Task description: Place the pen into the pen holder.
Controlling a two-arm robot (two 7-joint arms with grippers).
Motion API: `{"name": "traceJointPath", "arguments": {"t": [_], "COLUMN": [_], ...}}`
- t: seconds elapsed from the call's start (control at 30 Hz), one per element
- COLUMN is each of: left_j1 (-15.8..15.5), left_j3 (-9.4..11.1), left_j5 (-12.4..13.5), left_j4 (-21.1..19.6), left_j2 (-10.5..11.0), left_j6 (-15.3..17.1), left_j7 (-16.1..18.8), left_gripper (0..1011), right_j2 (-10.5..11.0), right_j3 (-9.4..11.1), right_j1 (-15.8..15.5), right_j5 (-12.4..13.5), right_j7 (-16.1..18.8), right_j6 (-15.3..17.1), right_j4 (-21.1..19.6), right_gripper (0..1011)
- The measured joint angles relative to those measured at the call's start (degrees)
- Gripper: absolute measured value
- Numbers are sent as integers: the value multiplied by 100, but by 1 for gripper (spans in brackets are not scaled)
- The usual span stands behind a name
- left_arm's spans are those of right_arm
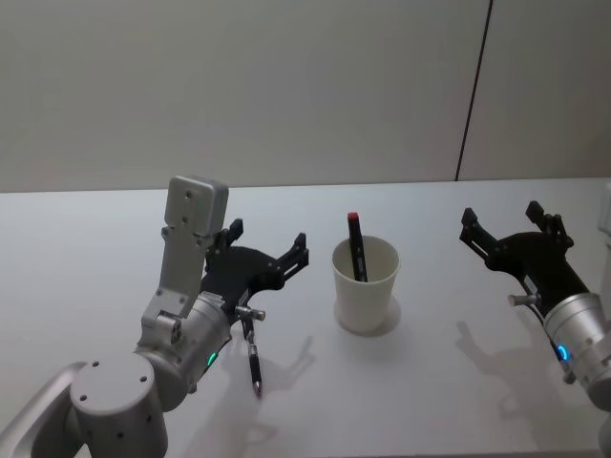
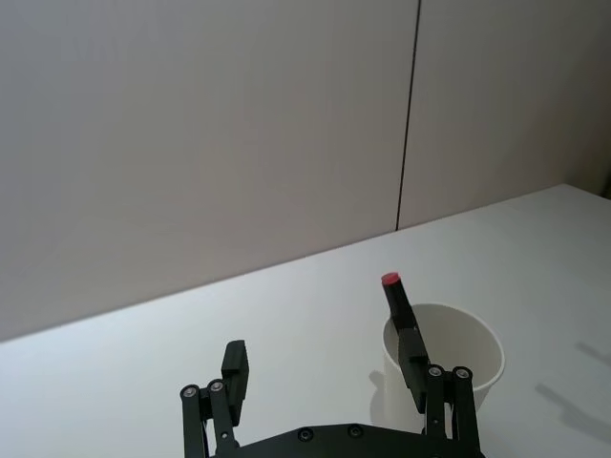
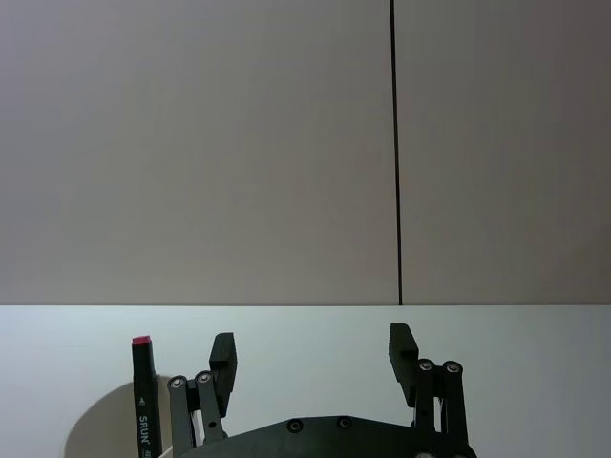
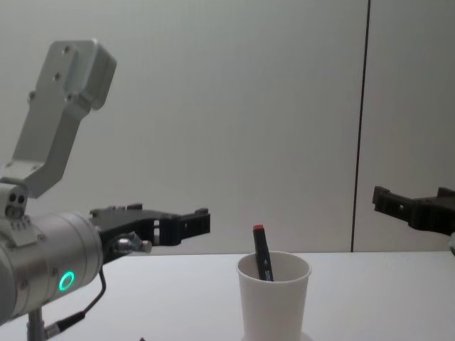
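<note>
**On the white table: pen standing in the pen holder, both grippers spread**

Head view. The pen holder, a white paper cup, stands upright near the middle of the table. The black pen rests inside it, nearly upright, its red end rising above the rolled rim. The left gripper is just left of the cup, its fingers spread and holding nothing. The right gripper is well to the right of the cup, likewise spread and empty.

Left wrist view. The left gripper shows both black fingers apart, with bare table between them. The pen holder lies just beyond one finger, which overlaps its near edge. The pen leans against the cup's rim, red tip uppermost.

Right wrist view. The right gripper is wide apart, nothing between its fingers. The pen stands off to one side of it, clear of the fingers.

Chest view. The left gripper hangs above the table, left of the pen holder and about level with the pen's red tip. The pen tilts slightly inside the cup. The right gripper hangs at the right edge, apart from the cup.
</note>
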Motion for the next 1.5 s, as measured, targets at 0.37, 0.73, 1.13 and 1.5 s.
{"name": "traceJointPath", "arguments": {"t": [0.37, 0.73, 1.13, 1.5], "left_j1": [92, 98, 43, -35], "left_j3": [-74, -97, -74, -29], "left_j5": [-719, -1151, -1296, -1119], "left_j4": [-77, 11, 248, 413], "left_j2": [-90, -207, -341, -424], "left_j6": [762, 1518, 2182, 2689], "left_j7": [606, 1024, 1217, 1267], "left_gripper": [1003, 1003, 1003, 1003], "right_j2": [5, 6, 7, 6], "right_j3": [1, 1, 1, 1], "right_j1": [-6, -10, -10, -10], "right_j5": [4, 4, 3, 3], "right_j7": [-4, -3, -3, -3], "right_j6": [8, 10, 10, 9], "right_j4": [-7, -11, -12, -11], "right_gripper": [1001, 1001, 1002, 1001]}}
